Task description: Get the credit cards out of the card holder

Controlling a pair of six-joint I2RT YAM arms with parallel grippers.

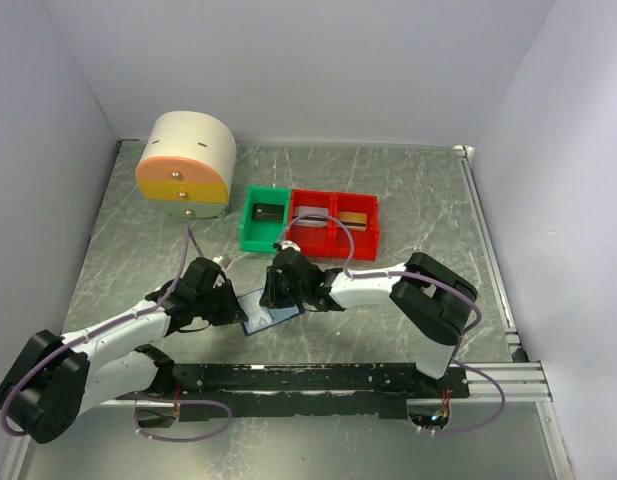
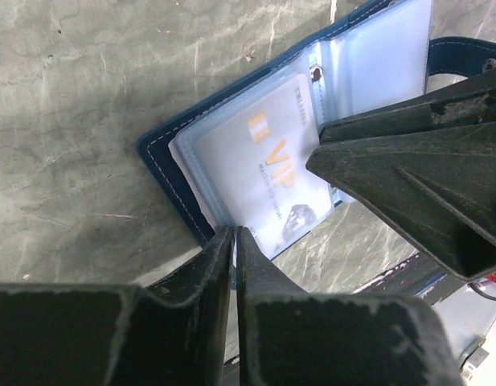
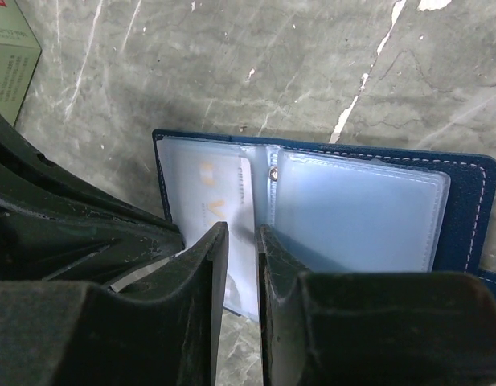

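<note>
Card holder [image 1: 266,318] lies open, lining up, on the bench [image 1: 138,260] at centre, between the two arms: at 3 o'clock off the left pincer [image 2: 234,235], at 6 o'clock under the right pincer [image 3: 243,233]. Left pincer clenched to a slit on the holder's outer rim, seemingly pinching it. Right pincer narrow, astride a pale edge beside the spine; can't tell if it bites. One of the credit cards [image 3: 215,193] sits in the clear sleeve, pale grey, gold mark, "VIP" lettering. In the right wrist view its long axis runs 12 to 6, in line with that pincer's reach. Right arm judged nearer for the draw.
</note>
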